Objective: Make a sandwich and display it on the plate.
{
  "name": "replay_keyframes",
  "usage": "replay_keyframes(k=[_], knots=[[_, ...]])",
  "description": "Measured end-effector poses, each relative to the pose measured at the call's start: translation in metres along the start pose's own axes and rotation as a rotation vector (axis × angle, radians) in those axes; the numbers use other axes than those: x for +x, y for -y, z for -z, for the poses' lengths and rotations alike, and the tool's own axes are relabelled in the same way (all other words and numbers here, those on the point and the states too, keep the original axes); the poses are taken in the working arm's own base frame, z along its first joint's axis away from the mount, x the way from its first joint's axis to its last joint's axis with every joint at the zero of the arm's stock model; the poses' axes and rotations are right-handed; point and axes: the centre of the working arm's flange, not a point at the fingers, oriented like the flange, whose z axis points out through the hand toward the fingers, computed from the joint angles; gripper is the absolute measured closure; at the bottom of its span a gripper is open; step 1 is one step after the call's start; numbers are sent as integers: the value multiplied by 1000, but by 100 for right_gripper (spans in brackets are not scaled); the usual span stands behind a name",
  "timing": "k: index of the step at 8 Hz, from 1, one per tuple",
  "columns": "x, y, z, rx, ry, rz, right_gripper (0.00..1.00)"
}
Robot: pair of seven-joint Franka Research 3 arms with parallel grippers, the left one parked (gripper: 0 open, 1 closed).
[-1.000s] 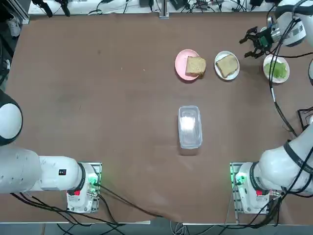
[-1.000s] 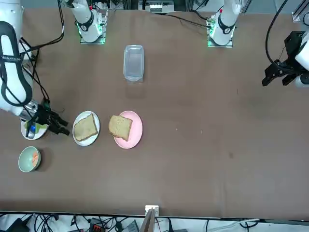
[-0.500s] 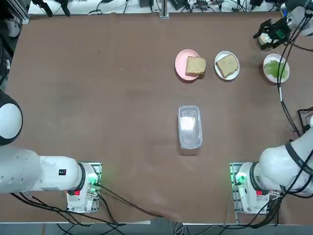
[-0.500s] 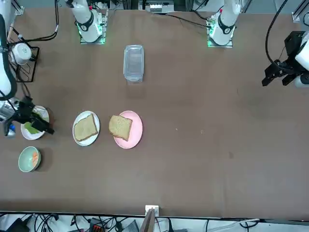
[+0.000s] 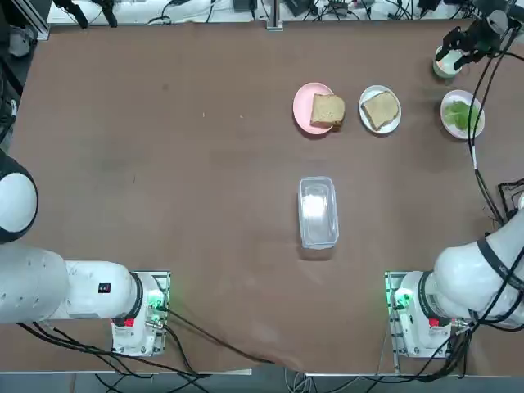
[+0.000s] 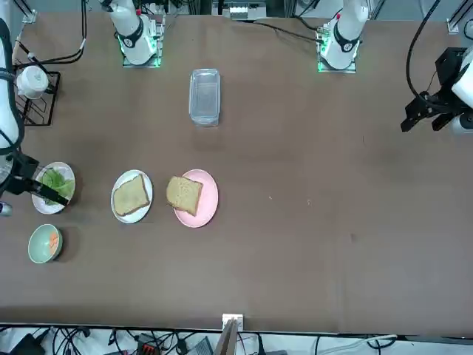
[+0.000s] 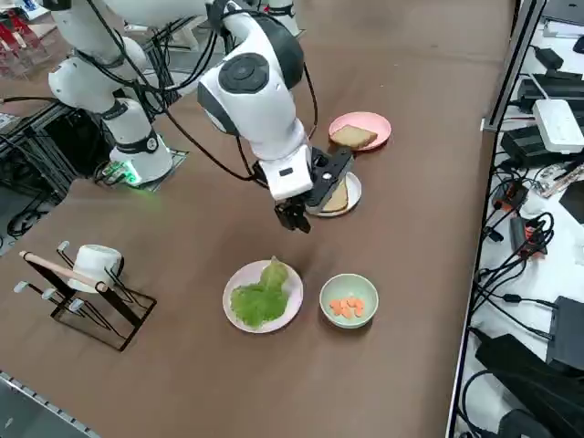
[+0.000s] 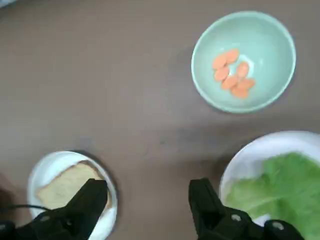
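Brown surface [image 5: 164, 164]: bread slices [image 5: 327, 109] unstacked at twelve o'clock, lettuce [image 7: 259, 299] untouched, right pincer [image 7: 294, 219] released, empty, nothing assembled.

On the bench [image 5: 164, 164] lay two white plates, one [image 5: 380, 110] under a bread slice [image 5: 378, 109] and one [image 5: 463, 115] under a lettuce leaf [image 5: 463, 115], one pink plate [image 5: 306, 108] under a second slice [image 5: 327, 110], one green bowl [image 7: 349, 300], one clear container [image 5: 318, 211] and one mug rack [image 7: 87, 287].
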Motion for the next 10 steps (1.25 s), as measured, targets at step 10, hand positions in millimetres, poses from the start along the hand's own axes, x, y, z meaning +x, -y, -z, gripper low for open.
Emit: replay_keyframes(k=[10], knots=[[79,-25,-121,-181,39,758,6]])
